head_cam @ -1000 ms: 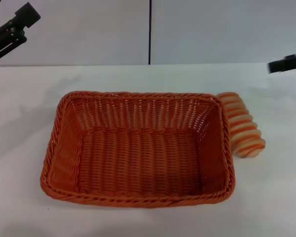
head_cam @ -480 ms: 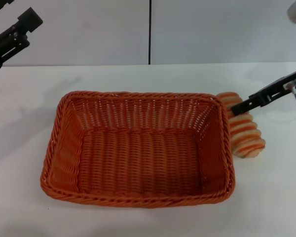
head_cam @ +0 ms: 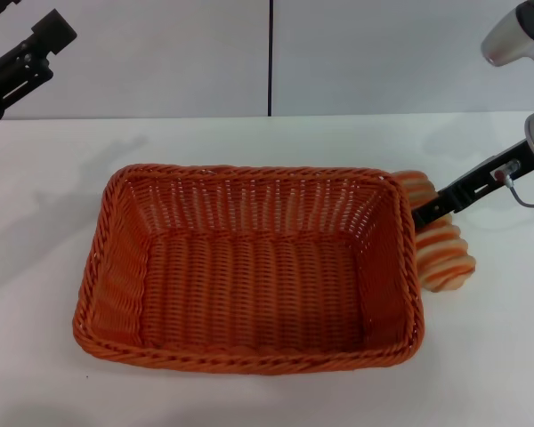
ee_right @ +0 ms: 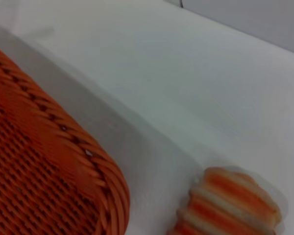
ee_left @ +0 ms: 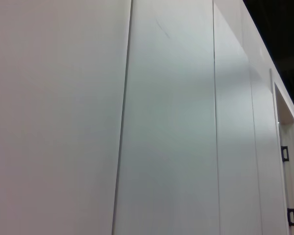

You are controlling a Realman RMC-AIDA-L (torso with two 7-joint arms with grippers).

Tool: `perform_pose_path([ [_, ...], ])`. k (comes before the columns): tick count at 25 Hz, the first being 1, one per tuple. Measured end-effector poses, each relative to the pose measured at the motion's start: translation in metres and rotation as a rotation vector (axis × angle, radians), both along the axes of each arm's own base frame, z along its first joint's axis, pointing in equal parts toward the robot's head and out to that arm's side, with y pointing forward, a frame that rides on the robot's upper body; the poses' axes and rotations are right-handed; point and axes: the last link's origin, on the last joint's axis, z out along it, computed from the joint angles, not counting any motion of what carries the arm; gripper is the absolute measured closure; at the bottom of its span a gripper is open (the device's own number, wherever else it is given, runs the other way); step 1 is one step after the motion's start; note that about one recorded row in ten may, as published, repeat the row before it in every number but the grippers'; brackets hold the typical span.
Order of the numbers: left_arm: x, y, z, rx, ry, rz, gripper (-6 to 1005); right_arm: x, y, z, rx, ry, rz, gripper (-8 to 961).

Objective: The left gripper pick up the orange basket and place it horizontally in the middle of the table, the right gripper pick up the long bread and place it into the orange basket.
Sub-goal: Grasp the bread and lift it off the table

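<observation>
The orange basket point(head_cam: 249, 171) lies lengthwise across the middle of the white table point(head_cam: 53, 178), open side up and empty. The long bread point(head_cam: 445, 258), striped beige and orange, lies on the table against the basket's right side. My right gripper point(head_cam: 423, 213) reaches in from the right, its black claw lying across the bread's far half with its tip by the basket's rim. The right wrist view shows the basket's corner point(ee_right: 39, 161) and one end of the bread point(ee_right: 230, 205) close below. My left gripper point(head_cam: 22, 58) hangs high at the far left, away from the basket.
A white wall with a dark vertical seam point(head_cam: 270, 58) stands behind the table. The left wrist view shows only wall panels point(ee_left: 166, 122). Bare tabletop lies to the left of the basket, in front of it and to the right of the bread.
My right arm has come in from the right edge and dropped down onto the bread, sliding toward the basket's rim. The left arm has barely moved. The basket stays put.
</observation>
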Motion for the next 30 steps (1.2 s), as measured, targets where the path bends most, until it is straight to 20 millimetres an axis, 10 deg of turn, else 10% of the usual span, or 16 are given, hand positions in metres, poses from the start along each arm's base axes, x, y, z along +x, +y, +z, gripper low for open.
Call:
perform_pose_path([
  [30, 0.0003, -0.0027, -0.0032, -0.023, -0.019, -0.011, 247, 0.0048, -0.0062, 0.0025, 0.016, 0.002, 0.044, 471],
])
